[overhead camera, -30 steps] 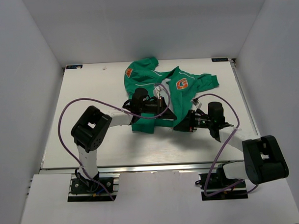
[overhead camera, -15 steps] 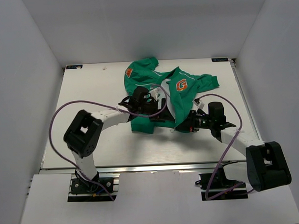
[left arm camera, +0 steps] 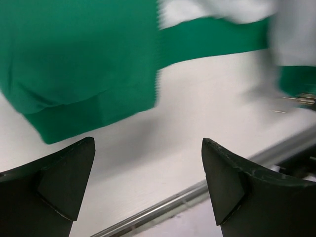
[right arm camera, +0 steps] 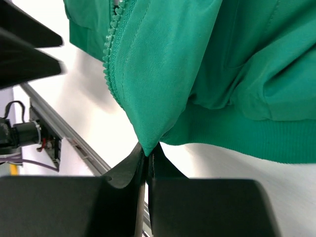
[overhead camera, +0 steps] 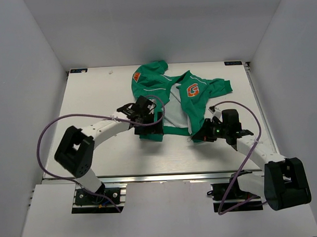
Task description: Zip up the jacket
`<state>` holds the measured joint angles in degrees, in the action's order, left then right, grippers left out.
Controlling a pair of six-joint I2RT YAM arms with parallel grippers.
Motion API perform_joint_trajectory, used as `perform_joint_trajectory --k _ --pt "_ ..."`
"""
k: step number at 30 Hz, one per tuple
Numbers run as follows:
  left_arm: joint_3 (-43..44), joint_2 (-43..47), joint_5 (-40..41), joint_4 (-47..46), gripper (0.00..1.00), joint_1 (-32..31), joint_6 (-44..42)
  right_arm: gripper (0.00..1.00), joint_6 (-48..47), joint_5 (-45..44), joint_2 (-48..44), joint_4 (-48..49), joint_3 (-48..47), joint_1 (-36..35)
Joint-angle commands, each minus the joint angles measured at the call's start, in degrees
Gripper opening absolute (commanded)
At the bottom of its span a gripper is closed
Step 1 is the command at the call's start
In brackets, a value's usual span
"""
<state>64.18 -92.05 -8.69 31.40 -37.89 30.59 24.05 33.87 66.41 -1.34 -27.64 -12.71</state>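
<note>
**Position.** The jacket (overhead camera: 173, 97) lies unzipped on the far-centre part of the table (overhead camera: 90, 105). Its front panels are spread, with the pale lining (overhead camera: 171, 115) exposed between them.

**Grips.** The right gripper (right arm camera: 147, 150) is clamped tight on the near bottom corner of the right-hand panel, just beside the zipper teeth (right arm camera: 111, 44). The cloth rises taut from that pinch. The left gripper (left arm camera: 148, 153) stands spread wide with nothing in it. Bare table shows between its fingers, and the green hem (left arm camera: 94, 113) of the left-hand panel lies just beyond them (this wrist view is blurred, so contact cannot be confirmed).

**Judgement.** The step in hand appears to be securing the second zipper end.
- The left gripper should take the left panel at its bottom corner on the zipper edge, not mid-hem, and low enough to leave the end of the teeth free.
- The right grip should hold tension without dragging the garment across the table.
- The slider cannot be made out. It must be located before the two ends are mated.
</note>
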Motion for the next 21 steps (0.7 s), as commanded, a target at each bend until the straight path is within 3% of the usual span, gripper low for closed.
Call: perform_joint_trajectory --k 1,21 --pt "1.1 -2.8 5.3 4.7 0.98 -0.3 -1.8 0.00 -1.9 -2.4 -1.7 -1.9 -2.3 0.3" --pt "9.6 -13.7 19.0 10.9 0.98 -5.3 0.3 0.00 -2.7 -5.3 -0.6 -3.1 -2.2 0.3"
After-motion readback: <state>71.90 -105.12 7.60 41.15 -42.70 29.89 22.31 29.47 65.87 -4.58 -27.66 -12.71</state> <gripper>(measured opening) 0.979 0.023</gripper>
